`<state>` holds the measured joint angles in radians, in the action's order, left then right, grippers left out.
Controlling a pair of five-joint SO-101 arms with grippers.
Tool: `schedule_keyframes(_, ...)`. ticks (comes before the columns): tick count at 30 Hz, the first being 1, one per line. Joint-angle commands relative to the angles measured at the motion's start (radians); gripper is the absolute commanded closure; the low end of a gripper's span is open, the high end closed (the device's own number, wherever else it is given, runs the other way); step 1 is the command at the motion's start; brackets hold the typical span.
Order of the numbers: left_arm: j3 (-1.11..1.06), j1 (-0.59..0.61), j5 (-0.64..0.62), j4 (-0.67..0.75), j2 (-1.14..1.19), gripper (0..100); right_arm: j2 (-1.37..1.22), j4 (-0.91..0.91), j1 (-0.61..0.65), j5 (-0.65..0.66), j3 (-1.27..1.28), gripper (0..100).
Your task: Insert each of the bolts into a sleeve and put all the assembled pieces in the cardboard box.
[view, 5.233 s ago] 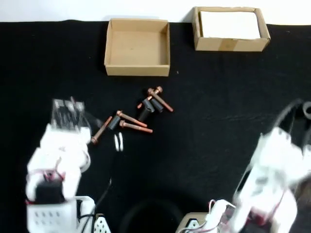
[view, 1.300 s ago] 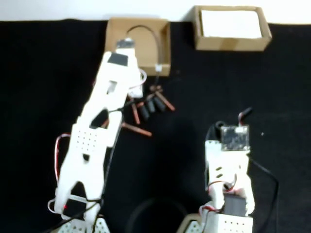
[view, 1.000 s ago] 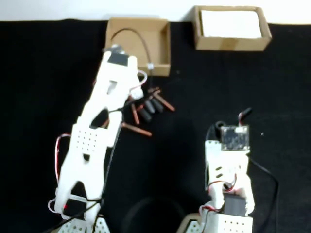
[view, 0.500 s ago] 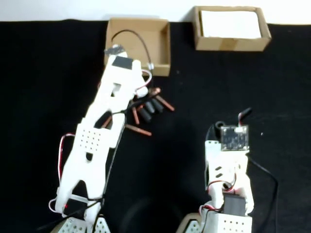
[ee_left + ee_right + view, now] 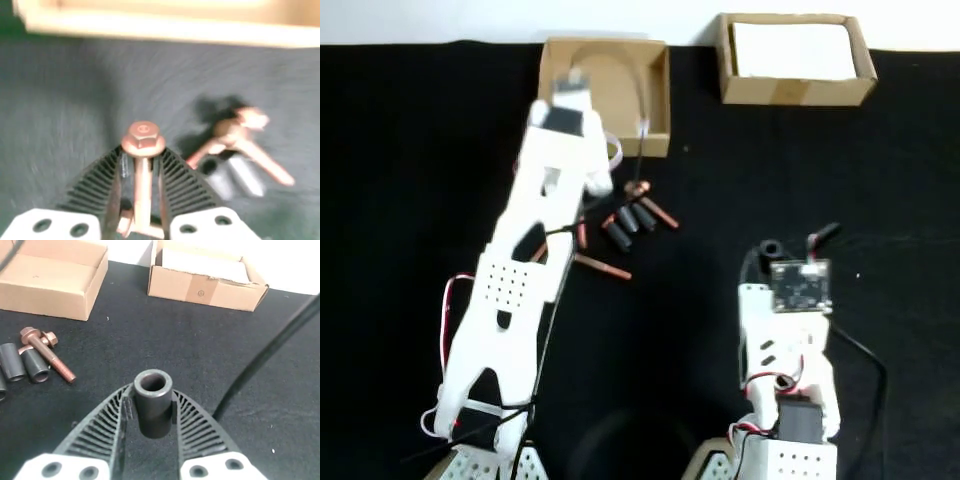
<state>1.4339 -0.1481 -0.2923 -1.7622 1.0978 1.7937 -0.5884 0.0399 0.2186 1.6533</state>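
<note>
Your left gripper is clamping a copper bolt just before the cardboard box. Your right gripper is squeezing a dark sleeve, well apart from the loose bolts and sleeves lying on the black desk.

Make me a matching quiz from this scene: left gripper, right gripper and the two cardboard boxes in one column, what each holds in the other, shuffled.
Column one:
1. left gripper
2. right gripper
3. box behind the loose bolts
4. other box

Column two:
A. dark sleeve
B. white filling
C. copper bolt
D. bare brown floor where it shows

Pairs: 1-C, 2-A, 3-D, 4-B
</note>
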Motion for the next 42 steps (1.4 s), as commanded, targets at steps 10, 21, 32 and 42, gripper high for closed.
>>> schedule_keyframes(10,-0.05,-0.188,0.219,-0.018,-0.705,99,0.007,-0.125,0.216,-0.253,-0.214,99.1)
schedule_keyframes(21,-0.736,-0.255,0.281,0.026,-1.345,99,-0.004,0.325,0.484,-0.4,0.097,99.1)
schedule_keyframes(32,-2.1,-0.249,0.233,0.829,-2.21,99,-0.004,0.312,0.533,-0.381,0.151,99.1)
schedule_keyframes(42,-2.103,-0.297,0.224,1.112,-2.143,99,-0.004,0.165,0.588,-0.379,0.151,99.1)
